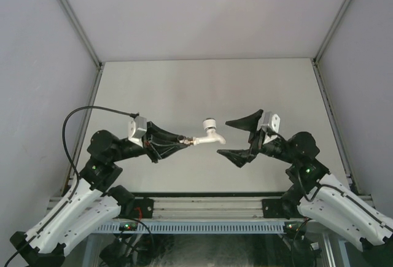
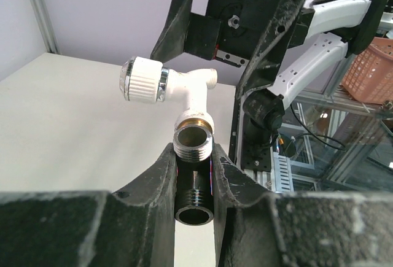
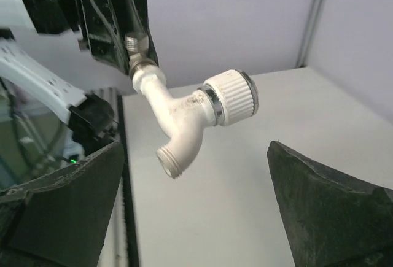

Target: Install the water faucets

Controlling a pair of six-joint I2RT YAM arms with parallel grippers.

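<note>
A white bent plastic tap [image 1: 210, 133] with a ribbed knob and a silvery ring hangs in the air over the table's middle, joined to a dark-grey threaded metal fitting [image 2: 194, 192]. My left gripper [image 1: 183, 139] is shut on that fitting; the tap [image 2: 178, 89] sticks out beyond its fingertips. My right gripper [image 1: 238, 137] is wide open and empty, just right of the tap, not touching it. In the right wrist view the tap [image 3: 193, 113] hangs between and beyond the open fingers [image 3: 331, 208].
The white table [image 1: 184, 89] is bounded by grey walls with metal corner posts [image 1: 73, 18]. An aluminium rail [image 1: 202, 205] runs along the near edge by the arm bases. An orange basket [image 2: 371, 70] stands off the table behind the right arm.
</note>
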